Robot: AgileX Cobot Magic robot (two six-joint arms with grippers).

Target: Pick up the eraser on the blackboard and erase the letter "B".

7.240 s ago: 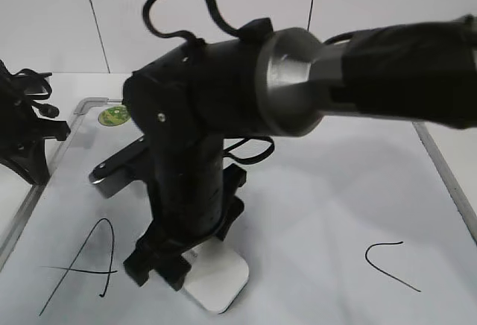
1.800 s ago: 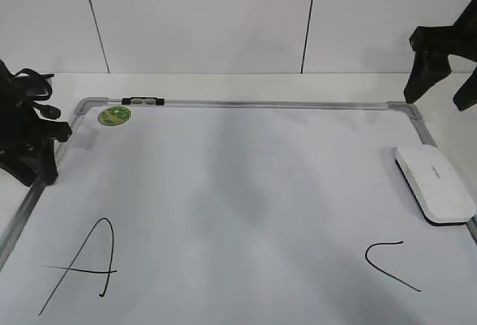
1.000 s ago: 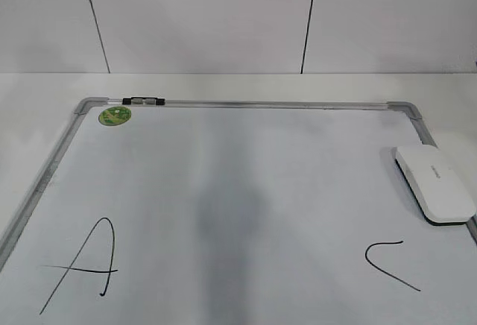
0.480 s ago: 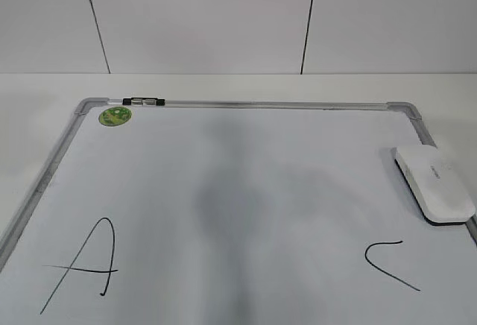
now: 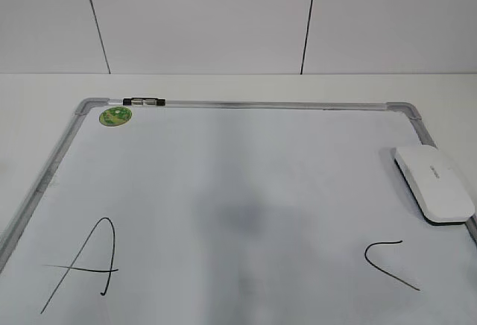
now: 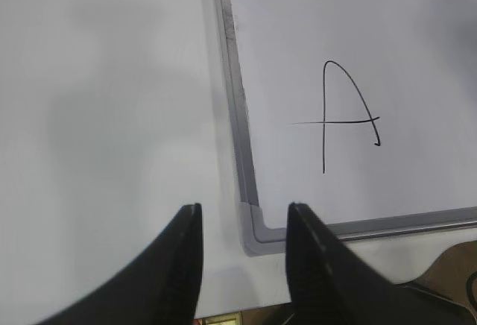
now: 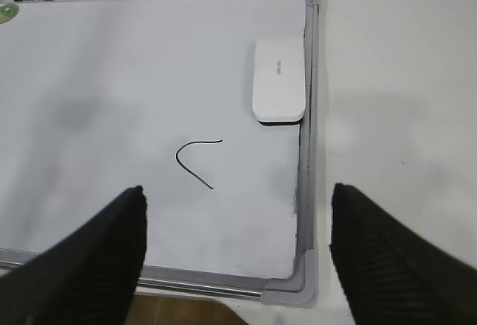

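Note:
The white eraser lies flat on the blackboard against its right frame; it also shows in the right wrist view. No letter "B" shows on the board; the space between the "A" and the "C" is a blank, faintly smudged surface. My left gripper is open and empty, high above the board's near left corner. My right gripper is wide open and empty, high above the board's near right corner. Neither gripper shows in the exterior view.
A round green sticker and a small black clip sit at the board's far left corner. The "A" and "C" show in the wrist views. The white table surrounds the board; a wall stands behind.
The right arm, which pressed the eraser on the board's middle, set it by the right frame and left the exterior view. The left arm also left the view. The eraser lies still.

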